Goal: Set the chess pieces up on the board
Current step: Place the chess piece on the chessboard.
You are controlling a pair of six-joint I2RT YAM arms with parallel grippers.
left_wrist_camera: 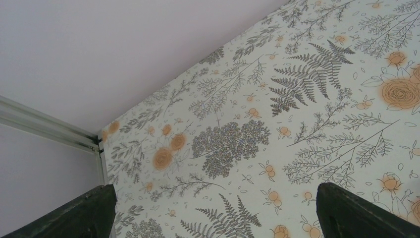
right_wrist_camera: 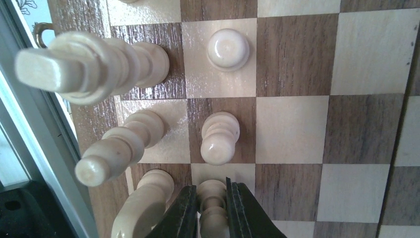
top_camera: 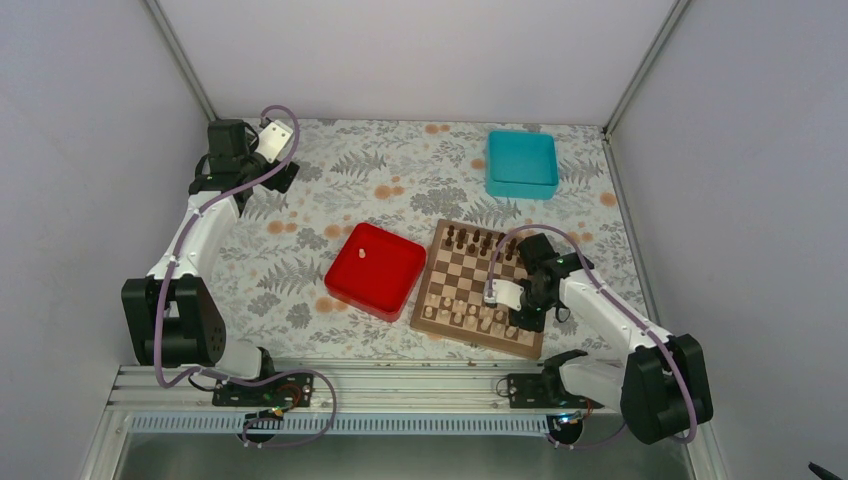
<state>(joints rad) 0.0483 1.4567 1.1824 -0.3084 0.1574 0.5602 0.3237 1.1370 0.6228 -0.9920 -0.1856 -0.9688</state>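
Note:
The board [top_camera: 462, 282] lies right of centre, with pale chess pieces [top_camera: 465, 316] along its near rows. My right gripper [top_camera: 520, 318] is down over the board's near right part. In the right wrist view it [right_wrist_camera: 211, 186] is shut on a cream pawn [right_wrist_camera: 213, 218] that stands on a light square. Two more cream pawns [right_wrist_camera: 228, 48] [right_wrist_camera: 219, 136] stand in the same row beyond it. Taller cream pieces [right_wrist_camera: 89, 64] [right_wrist_camera: 119, 146] [right_wrist_camera: 143, 206] fill the edge row beside them. My left gripper [top_camera: 280, 172] [left_wrist_camera: 218, 218] hangs open over the far left of the table, nothing between its fingers.
A red square tray [top_camera: 390, 285] sits left of the board, with one cream piece [top_camera: 361, 253] in it. A teal box [top_camera: 521, 163] stands at the back right. Dark pieces [top_camera: 480, 240] line the board's far rows. Walls close in on three sides.

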